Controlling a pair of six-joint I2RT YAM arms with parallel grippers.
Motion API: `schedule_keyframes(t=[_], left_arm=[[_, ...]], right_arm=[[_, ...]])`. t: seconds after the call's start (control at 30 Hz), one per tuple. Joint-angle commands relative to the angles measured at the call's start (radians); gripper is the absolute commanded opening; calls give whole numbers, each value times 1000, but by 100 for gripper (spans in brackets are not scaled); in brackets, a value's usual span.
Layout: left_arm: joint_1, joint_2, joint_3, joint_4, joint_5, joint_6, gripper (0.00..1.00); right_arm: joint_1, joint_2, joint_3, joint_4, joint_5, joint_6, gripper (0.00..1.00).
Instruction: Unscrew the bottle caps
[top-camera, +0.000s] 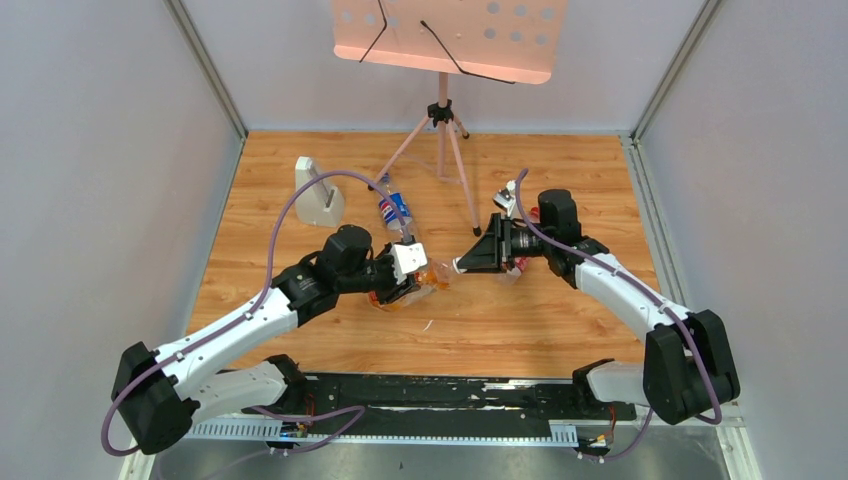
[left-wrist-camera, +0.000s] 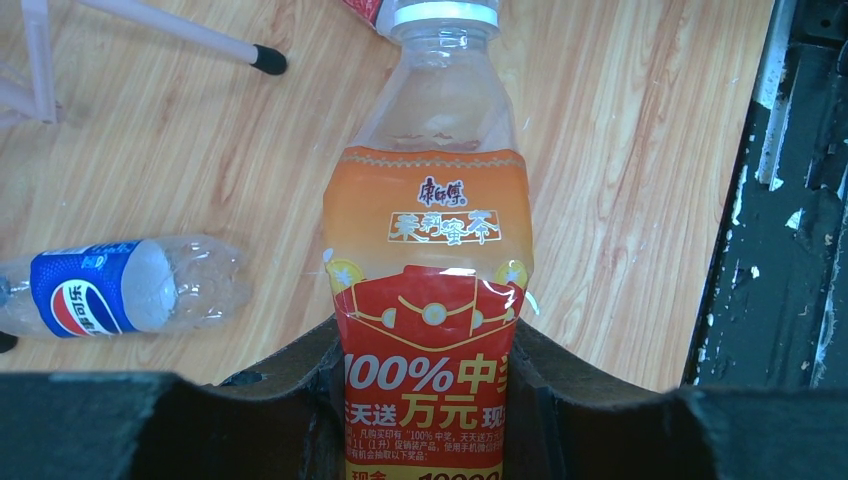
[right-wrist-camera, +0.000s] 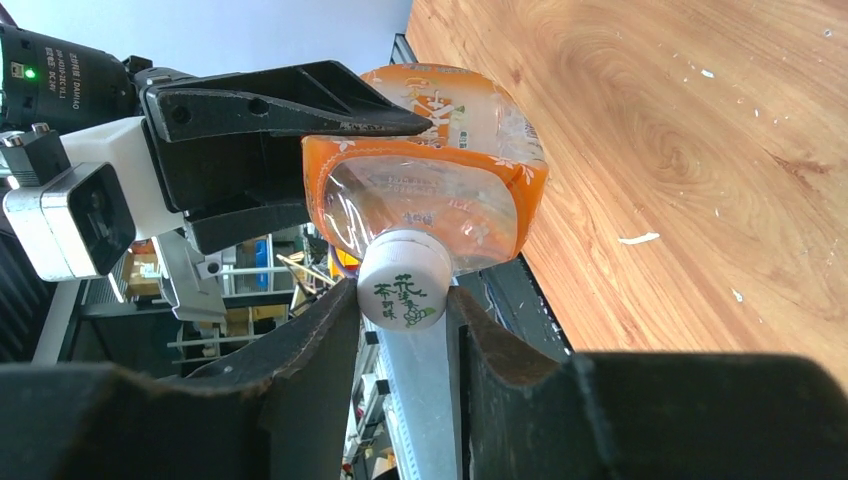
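Observation:
The squat orange-labelled bottle (left-wrist-camera: 430, 250) is held off the table, lying level between both arms. My left gripper (left-wrist-camera: 425, 345) is shut on its body; it shows in the top view (top-camera: 412, 283) too. The bottle's white cap (right-wrist-camera: 402, 290) sits between the fingers of my right gripper (right-wrist-camera: 402, 300), which is shut on it from both sides, also in the top view (top-camera: 463, 265). The Pepsi bottle (top-camera: 392, 210) lies on the table behind, and shows in the left wrist view (left-wrist-camera: 120, 290). The red-labelled bottle (top-camera: 520, 265) is mostly hidden under my right arm. Red and blue caps cannot be made out.
A pale grey upright block (top-camera: 318, 192) stands at the back left. A pink tripod (top-camera: 442, 140) with a music desk stands at the back middle, one foot (top-camera: 477, 232) close to my right gripper. A black strip (top-camera: 450, 395) runs along the near table edge.

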Motion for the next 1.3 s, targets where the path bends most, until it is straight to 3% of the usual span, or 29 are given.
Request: schedule_keyframes(t=[0.0,0.07,0.23,0.6,0.9,1.03,1.13,1.2,1.27], left_arm=[[-6,-21,5,40,39,26,0],[-6,-19,5,41,44,26,0],[-6,-15,18,21,60,-12,0],[-6,9,72,-24,175,-50,0],[-4,24,91,-60,248,-40,0],[-4,44,106,-82,262,-36,0],[-5,50,109,-86,243,-30,0],[-4,43,105,-83,203,-25,0],[-4,31,91,-68,142,-24,0]], right_arm=[[2,8,26,86,-13,-19,33],[7,8,24,88,-3,-35,28],[30,9,21,85,17,-132,1],[116,-51,17,104,66,-413,0],[121,-246,-160,258,39,-716,0],[124,-293,-189,281,30,-765,0],[124,-302,-186,281,84,-719,21],[124,-302,-166,236,105,-671,41],[124,-300,-131,183,123,-600,50]])
